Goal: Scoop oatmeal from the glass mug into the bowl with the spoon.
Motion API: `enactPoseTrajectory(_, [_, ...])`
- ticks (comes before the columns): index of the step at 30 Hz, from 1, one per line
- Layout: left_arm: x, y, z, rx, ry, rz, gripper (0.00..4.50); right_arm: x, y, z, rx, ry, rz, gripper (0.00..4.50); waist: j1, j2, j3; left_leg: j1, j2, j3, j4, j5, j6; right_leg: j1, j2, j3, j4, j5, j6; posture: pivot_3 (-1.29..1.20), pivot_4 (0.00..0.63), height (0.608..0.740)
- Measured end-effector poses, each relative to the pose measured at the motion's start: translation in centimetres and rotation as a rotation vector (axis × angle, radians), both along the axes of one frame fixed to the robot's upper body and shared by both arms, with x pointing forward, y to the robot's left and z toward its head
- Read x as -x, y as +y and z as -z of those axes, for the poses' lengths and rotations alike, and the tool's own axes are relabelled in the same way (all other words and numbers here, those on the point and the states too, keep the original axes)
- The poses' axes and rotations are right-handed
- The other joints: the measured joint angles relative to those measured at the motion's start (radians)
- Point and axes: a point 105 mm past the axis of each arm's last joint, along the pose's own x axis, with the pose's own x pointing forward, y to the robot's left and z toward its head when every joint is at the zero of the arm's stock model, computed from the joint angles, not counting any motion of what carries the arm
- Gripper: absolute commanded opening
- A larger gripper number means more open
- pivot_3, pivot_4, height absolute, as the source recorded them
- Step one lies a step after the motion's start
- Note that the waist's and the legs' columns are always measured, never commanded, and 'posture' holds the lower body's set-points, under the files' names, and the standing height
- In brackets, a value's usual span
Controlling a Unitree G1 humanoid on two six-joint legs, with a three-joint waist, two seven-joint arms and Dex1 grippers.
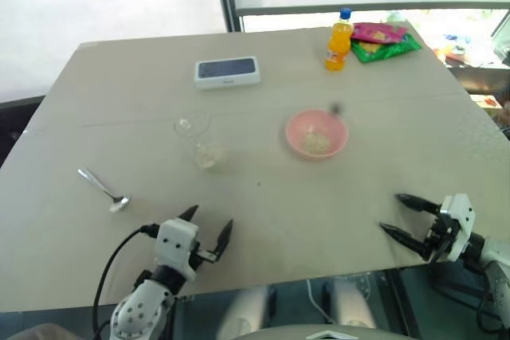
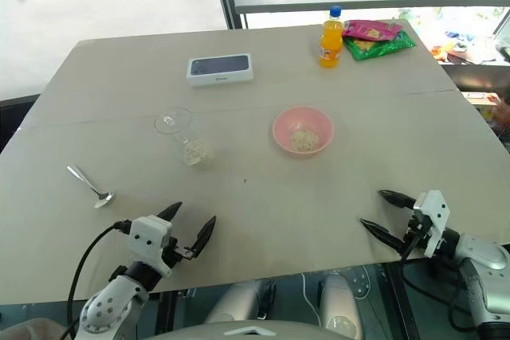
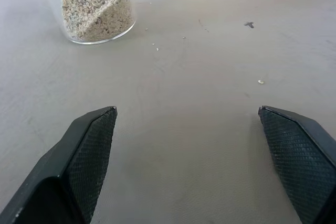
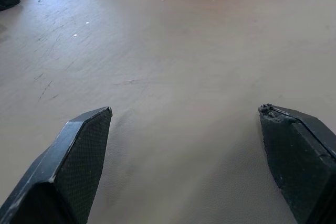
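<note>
Both hands hover over the counter's near edge, fingers spread wide and empty: the left hand toward the near left corner, the right hand toward the near right corner, its fingers pointing leftward across the counter.

The mug stands left of the counter's middle, well apart from the left hand. Oatmeal fills its lower part in a slanted heap, and a few stray flakes lie on the counter just beside it. The pink bowl sits near the middle, to the mug's right, with a small clump of oatmeal inside. The spoon lies flat near the left edge, handle pointing toward the far left corner, bowl end nearer the robot.

Toward the far edge lie a flat white box with a dark top, an orange bottle with a blue cap, and snack packets at the far right corner.
</note>
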Motion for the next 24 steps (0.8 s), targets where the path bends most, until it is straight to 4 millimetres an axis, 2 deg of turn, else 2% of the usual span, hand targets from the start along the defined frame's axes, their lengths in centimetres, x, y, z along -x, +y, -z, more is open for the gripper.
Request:
enactPoseTrajectory(9, [0.21,-0.06,0.08,0.010,0.001,-0.005,4.44,-0.66,0.82,-0.11,-0.009,-0.007,-0.022,4.50,0.000,0.001,0.000,0.000,0.000,0.000,0.000,0.000,0.000,0.000,0.000,0.000,0.000,0.000,0.000,0.00,0.150,0.740])
enactPoseTrajectory(24, [0.21,-0.08,0.07,0.025,-0.005,-0.023,4.44,-0.79,0.74,-0.05,-0.009,-0.014,-0.027,4.50,0.000,0.001,0.000,0.000,0.000,0.000,0.001,0.000,0.000,0.000,0.000,0.000,0.000,0.000,0.000,0.00,0.150,0.740])
